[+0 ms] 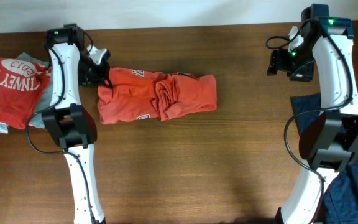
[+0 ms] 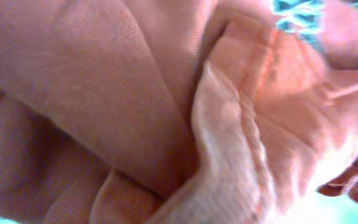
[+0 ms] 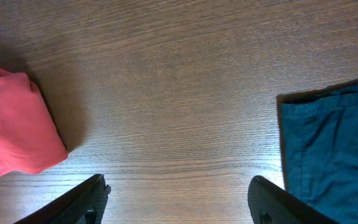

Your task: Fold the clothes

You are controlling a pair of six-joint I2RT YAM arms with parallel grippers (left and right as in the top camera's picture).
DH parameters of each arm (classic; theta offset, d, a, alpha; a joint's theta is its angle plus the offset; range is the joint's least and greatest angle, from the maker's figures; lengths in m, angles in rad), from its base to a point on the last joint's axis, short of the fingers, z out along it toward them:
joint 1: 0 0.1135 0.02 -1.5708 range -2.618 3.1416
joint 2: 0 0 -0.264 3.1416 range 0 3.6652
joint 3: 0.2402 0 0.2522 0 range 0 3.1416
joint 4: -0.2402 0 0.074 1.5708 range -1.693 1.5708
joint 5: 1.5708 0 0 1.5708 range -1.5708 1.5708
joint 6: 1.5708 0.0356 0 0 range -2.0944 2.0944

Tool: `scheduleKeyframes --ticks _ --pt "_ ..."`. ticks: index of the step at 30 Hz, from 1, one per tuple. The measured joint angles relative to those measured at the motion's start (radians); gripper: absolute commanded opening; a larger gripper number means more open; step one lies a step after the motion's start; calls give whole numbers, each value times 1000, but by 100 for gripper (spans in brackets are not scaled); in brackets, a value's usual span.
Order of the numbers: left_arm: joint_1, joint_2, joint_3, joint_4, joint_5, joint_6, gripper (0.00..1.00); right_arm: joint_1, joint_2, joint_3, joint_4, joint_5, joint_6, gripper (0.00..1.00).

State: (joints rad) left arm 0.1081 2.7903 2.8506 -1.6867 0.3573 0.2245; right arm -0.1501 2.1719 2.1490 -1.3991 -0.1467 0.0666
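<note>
Orange crumpled cotton shirt (image 1: 157,96) lies mid-left on the brown wooden table (image 1: 229,162). It's bunched, with a ridge through the middle, so not laid flat.

Left pincer (image 1: 99,70) sits at the shirt's top-left corner, touching cloth. Left wrist view is nothing but orange fabric and the fingers are hidden, so I can't tell if it's clamped. Corner position makes sense as the handle for pulling the shirt flat or starting a fold.

Right pincer (image 1: 283,62) hangs over bare table, well apart from the shirt's right edge, jaws spread wide and holding nothing. Probably staged to take the opposite corner.

Red shirt with white lettering (image 1: 11,90) at far left looks folded and parked out of the way. Dark blue garment (image 1: 353,174) at the right edge is untouched, likely next.

Judgement: early in this shirt's fold.
</note>
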Motion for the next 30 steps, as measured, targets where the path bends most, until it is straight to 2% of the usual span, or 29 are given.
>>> scheduleKeyframes --ticks 6,15,25,30 --pt "-61 -12 101 -1 53 0 1 0 0 0 0 0 0 76" --pt "-245 -46 110 42 66 -5 1 0 0 0 0 0 0 77" --pt "-293 -184 115 103 65 -32 1 0 0 0 1 0 0 77" --pt "-389 -216 125 149 63 -42 1 0 0 0 1 0 0 77"
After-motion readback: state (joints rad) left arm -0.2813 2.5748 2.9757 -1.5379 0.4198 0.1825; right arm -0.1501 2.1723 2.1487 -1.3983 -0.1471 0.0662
